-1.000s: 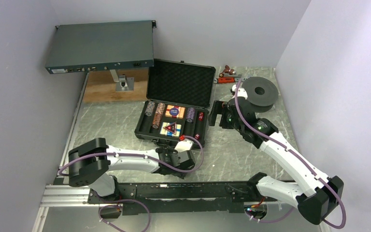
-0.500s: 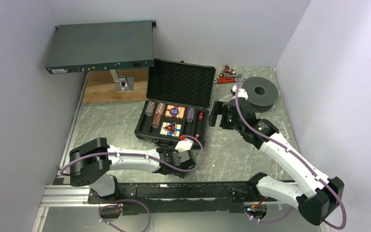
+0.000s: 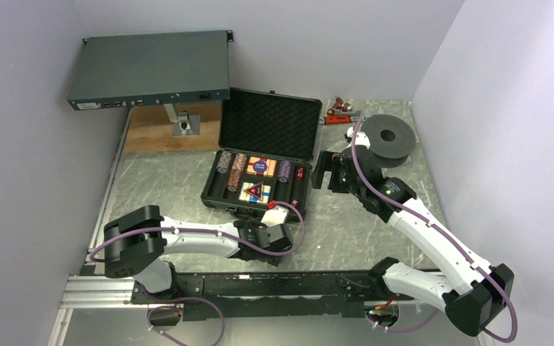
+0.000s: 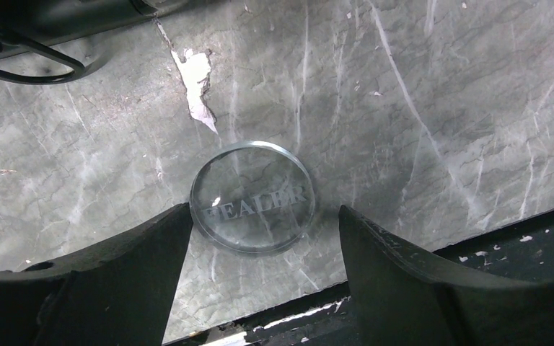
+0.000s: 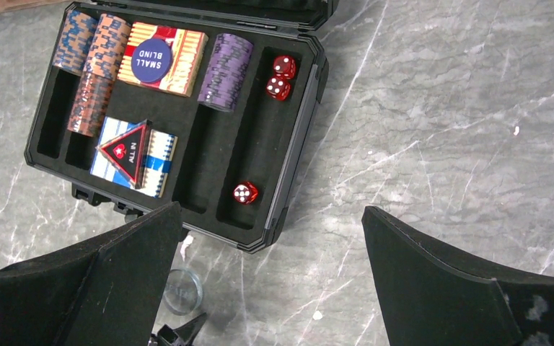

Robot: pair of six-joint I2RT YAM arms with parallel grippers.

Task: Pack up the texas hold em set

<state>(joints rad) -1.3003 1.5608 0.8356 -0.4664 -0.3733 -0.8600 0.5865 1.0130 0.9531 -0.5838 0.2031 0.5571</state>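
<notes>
The black case [image 3: 304, 155] lies open with its foam lid up. In the right wrist view its tray [image 5: 290, 169] holds striped chips [image 5: 90, 65], purple chips [image 5: 223, 72], a deck under a blue "small blind" disc [image 5: 151, 59], a triangular black-red marker [image 5: 124, 151] on a blue deck [image 5: 160, 160], and three red dice [image 5: 245, 192]. A clear "DEALER" disc [image 4: 252, 196] lies flat on the table in front of the case [image 5: 177, 290]. My left gripper [image 4: 263, 216] is open, low over the table, its fingers either side of the disc. My right gripper [image 5: 270, 213] is open and empty in the air just right of the case.
A grey-blue rack unit [image 3: 151, 68] stands at the back left over a wooden board [image 3: 155, 133]. A black spool [image 3: 386, 140] sits behind the right arm, with small red parts [image 3: 340, 109] near it. The table's near edge and rail [image 4: 519, 238] run just under my left gripper.
</notes>
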